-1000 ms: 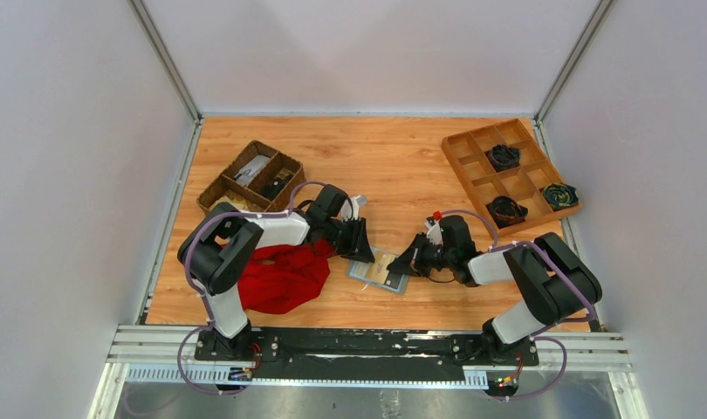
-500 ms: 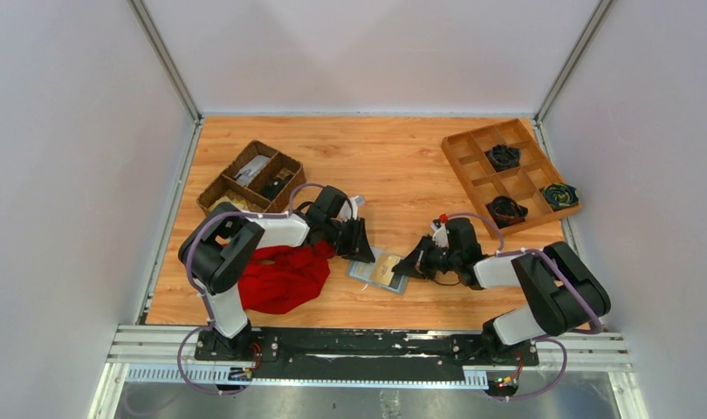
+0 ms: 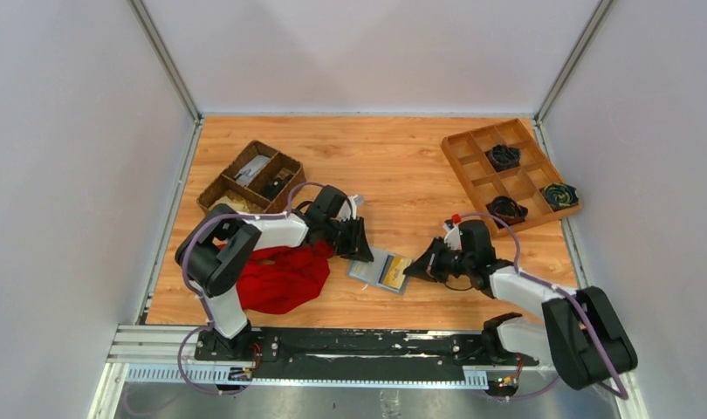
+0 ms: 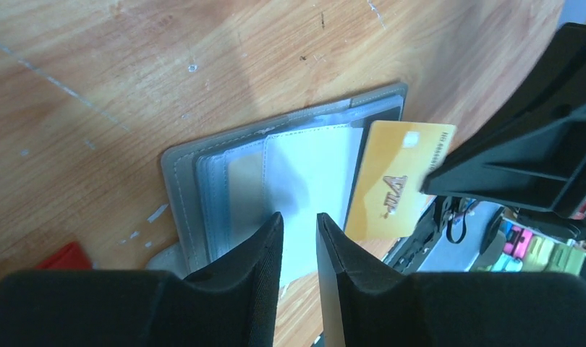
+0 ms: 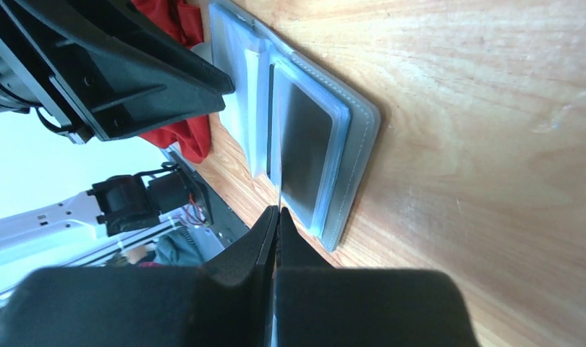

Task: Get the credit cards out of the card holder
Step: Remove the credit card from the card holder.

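The grey card holder lies open on the wooden table, its clear sleeves up. My left gripper rests its tips on the holder's left half, jaws narrowly apart, with nothing visibly pinched. My right gripper is shut on a gold credit card. That card hangs tilted over the holder's right edge, and shows only as a thin edge-on line in the right wrist view. A dark card still sits in a right slot.
A red cloth lies bunched just left of the holder, under the left arm. A dark wicker basket stands at the back left. A wooden compartment tray with dark coiled items sits at the back right. White walls enclose the table.
The right gripper has drawn back to the right with the gold card, which has slid further out over the holder's right edge. The left gripper and the holder stay put.
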`<state>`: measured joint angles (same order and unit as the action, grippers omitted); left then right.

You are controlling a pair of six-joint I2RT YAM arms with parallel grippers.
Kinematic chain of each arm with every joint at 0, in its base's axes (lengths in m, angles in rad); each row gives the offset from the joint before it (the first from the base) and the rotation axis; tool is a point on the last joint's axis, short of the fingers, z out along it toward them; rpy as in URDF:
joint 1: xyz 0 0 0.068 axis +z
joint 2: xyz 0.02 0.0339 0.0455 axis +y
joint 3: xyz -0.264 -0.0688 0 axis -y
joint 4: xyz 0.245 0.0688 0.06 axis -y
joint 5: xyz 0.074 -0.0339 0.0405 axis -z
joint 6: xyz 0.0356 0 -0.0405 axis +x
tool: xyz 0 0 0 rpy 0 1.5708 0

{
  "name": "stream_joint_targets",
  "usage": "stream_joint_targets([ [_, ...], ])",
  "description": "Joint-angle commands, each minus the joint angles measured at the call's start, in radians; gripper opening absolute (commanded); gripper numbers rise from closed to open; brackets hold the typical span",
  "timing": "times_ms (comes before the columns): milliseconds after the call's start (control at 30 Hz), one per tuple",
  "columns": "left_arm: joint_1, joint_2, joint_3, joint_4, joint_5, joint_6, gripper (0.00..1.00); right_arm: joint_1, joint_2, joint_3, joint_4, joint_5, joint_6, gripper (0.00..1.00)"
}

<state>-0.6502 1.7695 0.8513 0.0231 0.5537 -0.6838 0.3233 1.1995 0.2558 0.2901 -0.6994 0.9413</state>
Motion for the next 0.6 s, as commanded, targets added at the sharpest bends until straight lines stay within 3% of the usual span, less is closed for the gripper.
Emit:
stream_joint_targets([
  [0, 0.009, -0.062, -0.010, -0.058, -0.056, 0.048, 0.31, -0.020, -0.133, 0.061, -0.244, 0.048, -0.129, 0.00],
  [267, 0.011, -0.231, 0.054, -0.136, -0.013, 0.086, 0.36, -0.027, -0.244, 0.145, -0.301, 0.014, -0.203, 0.00],
  [467, 0.033, -0.283, 0.037, -0.073, 0.095, 0.041, 0.37, -0.027, -0.231, 0.171, -0.076, -0.114, -0.150, 0.00],
  [567, 0.048, -0.296, 0.013, -0.032, 0.146, 0.025, 0.43, -0.027, -0.202, 0.171, 0.061, -0.181, -0.081, 0.00],
])
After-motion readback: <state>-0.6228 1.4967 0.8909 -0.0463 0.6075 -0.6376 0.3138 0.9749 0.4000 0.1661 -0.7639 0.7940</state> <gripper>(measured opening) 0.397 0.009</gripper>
